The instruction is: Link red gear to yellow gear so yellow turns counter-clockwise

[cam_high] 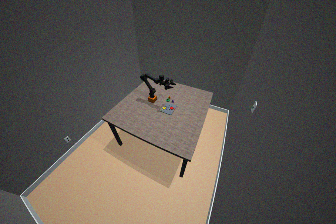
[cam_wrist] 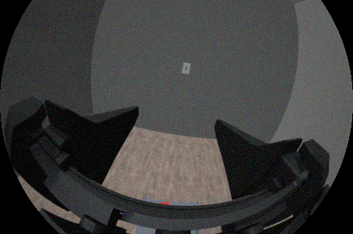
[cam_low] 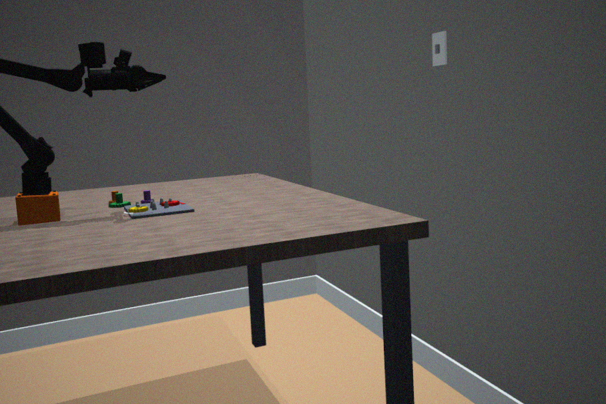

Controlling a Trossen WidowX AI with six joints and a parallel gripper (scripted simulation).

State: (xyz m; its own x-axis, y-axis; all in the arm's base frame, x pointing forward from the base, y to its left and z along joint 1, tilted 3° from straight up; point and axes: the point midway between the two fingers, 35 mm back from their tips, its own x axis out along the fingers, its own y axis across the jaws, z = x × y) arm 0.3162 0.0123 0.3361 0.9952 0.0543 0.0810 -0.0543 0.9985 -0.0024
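Observation:
The grey board (cam_high: 168, 112) (cam_low: 161, 214) lies on the table with several short empty pegs. The red gear (cam_high: 171, 108) (cam_low: 170, 203) and the yellow gear (cam_high: 164, 108) (cam_low: 138, 209) sit on it at opposite sides. Three loose gears stand on the table beside the board: green (cam_high: 167, 100) (cam_low: 119, 204), orange (cam_high: 169, 97) (cam_low: 114, 196) and purple (cam_high: 172, 101) (cam_low: 147, 201). My gripper (cam_high: 174, 85) (cam_low: 165, 77) (cam_wrist: 177, 117) is open and empty, high above the table and pointing level. In the wrist view a sliver of the board shows at the bottom.
The wooden table (cam_high: 152, 123) (cam_low: 274, 218) (cam_wrist: 172, 160) carries the arm's orange base (cam_high: 152, 99) (cam_low: 38, 208), which stands to one side of the board and gears. Dark walls with white plates stand beyond the table.

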